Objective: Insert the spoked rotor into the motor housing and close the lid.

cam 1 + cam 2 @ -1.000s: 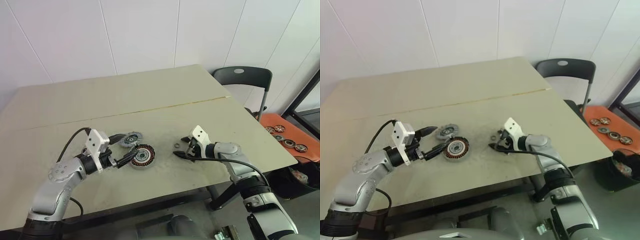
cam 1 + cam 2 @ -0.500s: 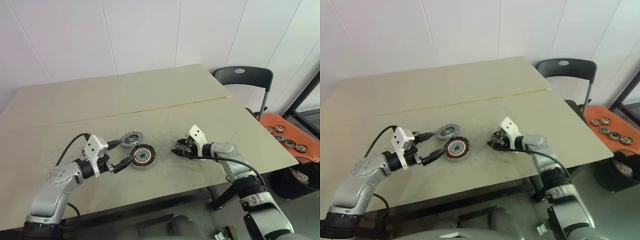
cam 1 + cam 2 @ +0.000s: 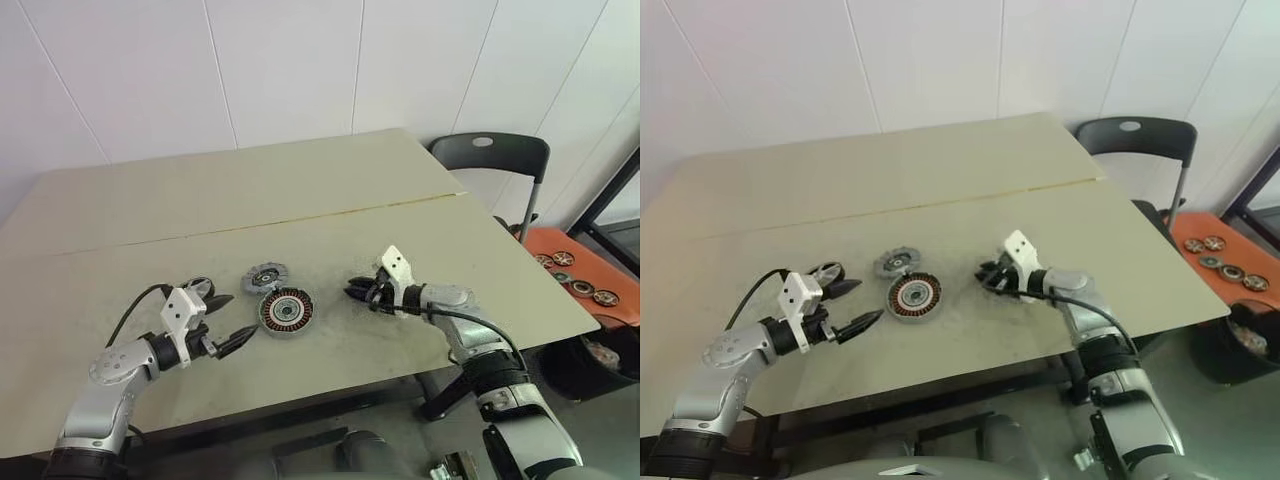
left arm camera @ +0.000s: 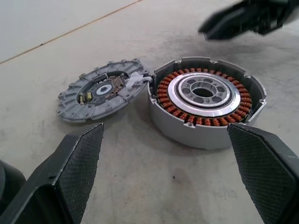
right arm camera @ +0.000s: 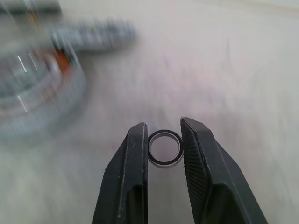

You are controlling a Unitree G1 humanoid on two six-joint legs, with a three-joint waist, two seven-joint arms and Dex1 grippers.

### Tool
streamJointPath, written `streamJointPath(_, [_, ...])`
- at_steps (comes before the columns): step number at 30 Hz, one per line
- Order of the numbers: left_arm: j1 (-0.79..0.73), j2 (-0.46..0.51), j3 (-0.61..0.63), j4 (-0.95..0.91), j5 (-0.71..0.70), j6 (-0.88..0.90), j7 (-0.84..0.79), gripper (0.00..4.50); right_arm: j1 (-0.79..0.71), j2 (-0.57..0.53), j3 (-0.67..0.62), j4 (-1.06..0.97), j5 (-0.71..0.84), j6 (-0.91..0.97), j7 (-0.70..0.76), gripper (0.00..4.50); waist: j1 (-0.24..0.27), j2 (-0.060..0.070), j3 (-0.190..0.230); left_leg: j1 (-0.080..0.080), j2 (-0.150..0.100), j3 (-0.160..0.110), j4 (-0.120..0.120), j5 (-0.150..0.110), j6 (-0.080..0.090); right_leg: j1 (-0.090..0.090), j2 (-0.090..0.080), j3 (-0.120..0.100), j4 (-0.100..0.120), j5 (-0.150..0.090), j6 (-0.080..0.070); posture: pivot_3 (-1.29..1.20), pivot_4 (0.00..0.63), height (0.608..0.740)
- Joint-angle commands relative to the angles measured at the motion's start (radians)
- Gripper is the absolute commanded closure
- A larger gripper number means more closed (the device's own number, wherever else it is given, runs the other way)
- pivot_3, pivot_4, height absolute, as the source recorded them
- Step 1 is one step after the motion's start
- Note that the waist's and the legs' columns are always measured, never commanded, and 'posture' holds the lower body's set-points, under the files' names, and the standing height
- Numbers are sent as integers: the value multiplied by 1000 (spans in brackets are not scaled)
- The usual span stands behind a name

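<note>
Motor housing (image 3: 286, 311), copper windings showing, sits at centre of the table (image 3: 300, 190) in the left eye view; lid (image 3: 265, 277) lies flat just above and left of it, edges nearly touching, circuit face up. Spoked rotor on the table just behind the left gripper

Left gripper (image 3: 226, 322) at lower left of the frame, fingers spread wide, nothing between them, tips aimed right toward the housing, near but apart. In the left wrist view the housing (image 4: 205, 105) lies straight ahead between the fingers (image 4: 77, 161)

Right gripper (image 3: 362, 294) right of centre, clenched on a small black ring (image 5: 164, 148), held edge-on between its fingers (image 5: 134, 158)

Judgement: left arm is nearer both housing and lid; lid is a flat disc, no long axis, so a pickup means an edge grab
</note>
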Motion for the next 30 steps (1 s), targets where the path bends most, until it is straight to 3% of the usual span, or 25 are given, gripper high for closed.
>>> streamJointPath(1, [-20,1,14,52,18,-64,-21,0,-75,52,-20,-115,73,51,-19,3842,1,0,0,-1,0,0,0,0,0,-1,0,0,0,0,0,0,0,740])
streamJointPath(6, [-27,-5,9,88,25,-96,-35,0,-126,101,81,-151,38,112,-29,3842,5,0,0,-4,0,-2,0,0,0,-4,-2,-2,0,0,1,0,0,740])
streamJointPath(13, [-21,-11,10,89,28,-108,-37,0,-142,61,248,-140,-25,213,41,3842,6,0,0,-10,0,-2,2,0,0,-8,-5,-2,0,2,3,0,0,740])
streamJointPath(30, [-17,-17,6,61,34,-90,-18,0,-156,56,313,-97,-69,192,62,3842,4,0,0,-12,-1,-4,2,0,0,-9,-5,-4,0,2,4,0,0,740])
